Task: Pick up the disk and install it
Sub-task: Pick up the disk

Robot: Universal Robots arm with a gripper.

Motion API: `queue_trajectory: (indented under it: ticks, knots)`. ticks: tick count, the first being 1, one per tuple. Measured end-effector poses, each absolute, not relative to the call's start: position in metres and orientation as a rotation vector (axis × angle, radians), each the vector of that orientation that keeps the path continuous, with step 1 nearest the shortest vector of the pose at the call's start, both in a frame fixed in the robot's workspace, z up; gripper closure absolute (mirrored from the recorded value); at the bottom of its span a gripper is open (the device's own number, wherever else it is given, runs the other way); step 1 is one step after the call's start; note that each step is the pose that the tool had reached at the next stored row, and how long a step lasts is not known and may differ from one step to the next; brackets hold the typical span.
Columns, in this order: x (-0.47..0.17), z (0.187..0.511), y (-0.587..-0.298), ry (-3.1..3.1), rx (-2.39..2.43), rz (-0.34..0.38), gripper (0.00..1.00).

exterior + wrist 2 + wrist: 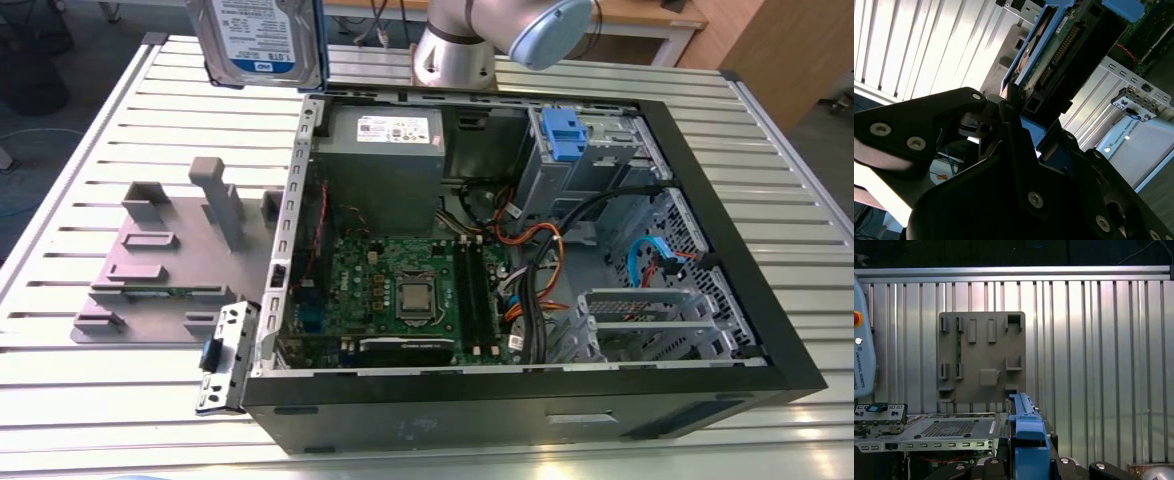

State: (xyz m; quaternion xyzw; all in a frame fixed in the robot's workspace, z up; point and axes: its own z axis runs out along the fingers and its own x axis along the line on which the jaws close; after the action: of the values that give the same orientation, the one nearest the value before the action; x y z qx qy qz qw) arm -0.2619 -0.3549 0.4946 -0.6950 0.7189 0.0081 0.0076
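Silver-grey disk: I see it raised off the table, just outside the computer case.
Gripper: jaws clamped on the disk's blue rail.
Progress: pickup done, I judge; seating it inside the case is left.

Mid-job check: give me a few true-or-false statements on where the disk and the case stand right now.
1. The gripper is clamped on the disk, holding it off the table. True.
2. The disk sits in the drive bay. False: it hangs outside the case, at the exterior view's upper left.
3. The case lies with its side open and the motherboard exposed. True.
4. The grey fixture plate lies inside the case. False: it rests on the slatted table beside the case, on the exterior view's left.
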Motion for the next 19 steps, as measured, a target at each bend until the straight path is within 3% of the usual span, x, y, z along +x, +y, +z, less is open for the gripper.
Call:
queue_trajectory:
  ticks: [19]
  knots:
    - [-0.2564, 0.4946, -0.3549, 2.248, -2.173, 0.025, 0.64]
